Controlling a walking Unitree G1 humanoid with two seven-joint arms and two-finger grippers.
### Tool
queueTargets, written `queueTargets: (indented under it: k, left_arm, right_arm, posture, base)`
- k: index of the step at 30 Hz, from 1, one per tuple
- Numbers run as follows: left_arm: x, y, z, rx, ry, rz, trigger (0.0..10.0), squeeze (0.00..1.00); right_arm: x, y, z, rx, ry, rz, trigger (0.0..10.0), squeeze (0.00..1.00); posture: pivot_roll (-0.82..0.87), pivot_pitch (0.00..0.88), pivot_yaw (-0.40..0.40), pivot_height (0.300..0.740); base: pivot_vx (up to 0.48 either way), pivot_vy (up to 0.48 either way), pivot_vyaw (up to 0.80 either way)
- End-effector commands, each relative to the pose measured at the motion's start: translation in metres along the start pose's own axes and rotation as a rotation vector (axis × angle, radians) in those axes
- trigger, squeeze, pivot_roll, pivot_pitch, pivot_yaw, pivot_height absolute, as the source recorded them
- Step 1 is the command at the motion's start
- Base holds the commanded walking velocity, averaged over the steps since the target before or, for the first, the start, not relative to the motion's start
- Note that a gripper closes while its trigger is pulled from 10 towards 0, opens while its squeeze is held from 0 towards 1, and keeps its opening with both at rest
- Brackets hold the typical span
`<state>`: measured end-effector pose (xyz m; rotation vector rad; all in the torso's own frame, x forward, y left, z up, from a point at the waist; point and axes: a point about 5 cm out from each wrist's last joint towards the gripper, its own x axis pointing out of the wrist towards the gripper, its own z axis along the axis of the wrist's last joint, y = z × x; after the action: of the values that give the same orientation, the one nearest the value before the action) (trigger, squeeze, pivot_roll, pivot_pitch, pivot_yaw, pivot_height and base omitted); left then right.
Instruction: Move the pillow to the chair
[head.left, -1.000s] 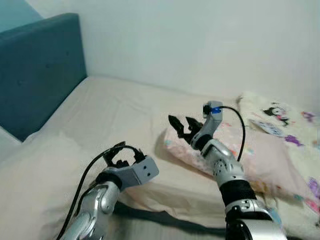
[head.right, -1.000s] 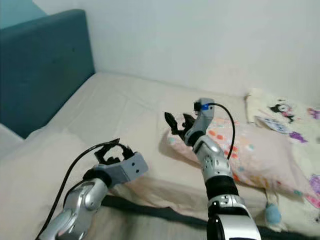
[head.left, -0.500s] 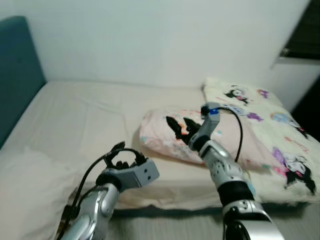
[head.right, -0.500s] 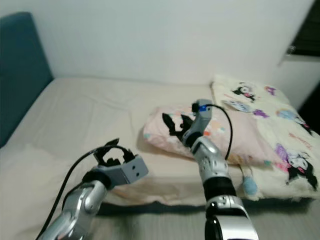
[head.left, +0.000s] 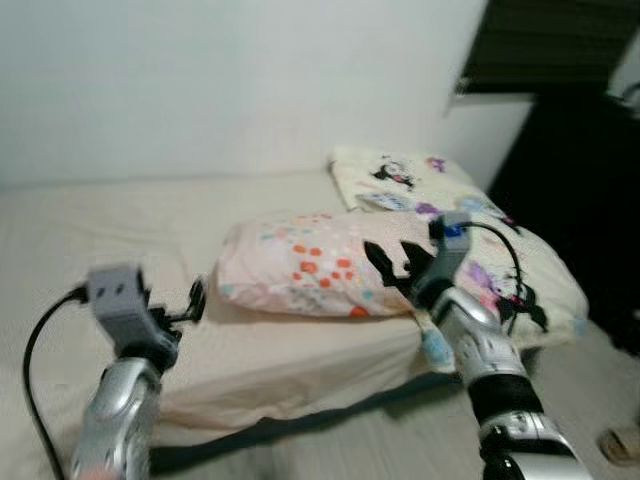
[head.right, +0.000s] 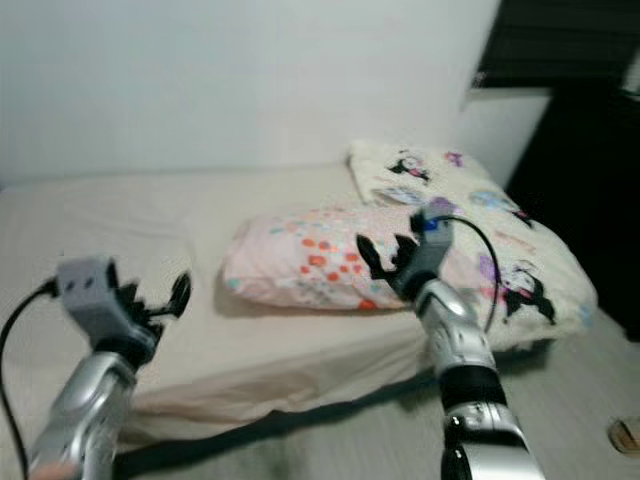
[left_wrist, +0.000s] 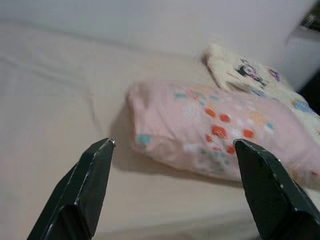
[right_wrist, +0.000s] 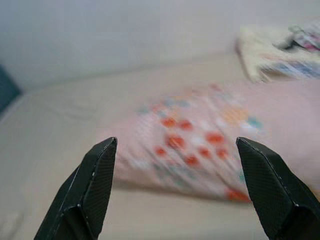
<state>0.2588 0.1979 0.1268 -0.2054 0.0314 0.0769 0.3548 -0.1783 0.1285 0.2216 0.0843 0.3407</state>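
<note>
Lying flat on the bed (head.left: 270, 340), the pink spotted pillow (head.left: 310, 270) is seen near the mattress's front edge, touching the cartoon-print blanket (head.left: 440, 220) folded just beside it on the side away from the left arm. Compared with a second ago, the whole picture has swung away from the blue headboard, so the camera is judged to have turned, not the pillow; the pillow is now brought near the middle of the head views, and a dark opening is shown beyond the blanket.

The right gripper (head.left: 400, 268) is held in front of the pillow's near edge with its fingers spread wide and nothing between them; in its wrist view the pillow is framed between both fingertips (right_wrist: 100, 165). The left gripper (head.left: 185, 305) is raised just off the pillow's other end, likewise wide apart and empty, as its wrist view confirms (left_wrist: 172, 145).

No contact with the pillow has yet been made. The turn is taken to mean that the approach is nearly finished and a two-handed grasp can be set up; no chair can be made out.
</note>
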Motion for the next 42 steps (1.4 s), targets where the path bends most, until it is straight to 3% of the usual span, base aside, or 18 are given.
queueTargets:
  k: [1, 4, 6, 20, 28, 42]
  left_arm:
    - [-0.004, -0.006, -0.002, 0.063, -0.001, -0.025, 10.0, 0.00]
    - [-0.028, -0.016, -0.019, 0.162, 0.025, -0.070, 10.0, 0.00]
    - [-0.031, -0.018, -0.018, 0.170, 0.013, -0.064, 10.0, 0.00]
    - [-0.032, -0.012, -0.014, 0.228, 0.004, 0.004, 10.0, 0.00]
    - [-0.034, -0.013, -0.018, 0.282, 0.029, 0.028, 10.0, 0.00]
    - [-0.033, -0.014, -0.017, 0.294, 0.031, 0.032, 10.0, 0.00]
  right_arm:
    - [-0.007, 0.001, -0.003, -0.031, 0.016, 0.028, 10.0, 0.00]
    - [-0.052, 0.022, -0.034, -0.024, 0.059, 0.044, 10.0, 0.00]
    - [-0.057, 0.029, -0.036, -0.045, 0.054, 0.040, 10.0, 0.00]
    - [-0.051, 0.028, -0.028, -0.066, 0.037, 0.043, 10.0, 0.00]
    - [-0.053, 0.033, -0.024, -0.122, 0.057, 0.073, 10.0, 0.00]
    - [-0.053, 0.037, -0.023, -0.137, 0.059, 0.129, 10.0, 0.00]
  posture:
    - [-0.02, 0.000, -0.094, 0.740]
    - [-0.04, 0.000, -0.072, 0.740]
    - [-0.04, 0.000, -0.070, 0.740]
    - [-0.03, 0.000, -0.091, 0.740]
    - [-0.02, 0.000, -0.098, 0.740]
    - [-0.03, 0.000, -0.097, 0.740]
  base:
    - [0.000, 0.000, -0.68]
    - [0.000, 0.000, -0.68]
    - [0.000, 0.000, -0.68]
    - [0.000, 0.000, -0.68]
    - [0.451, 0.000, 0.00]
    - [0.447, 0.000, 0.80]
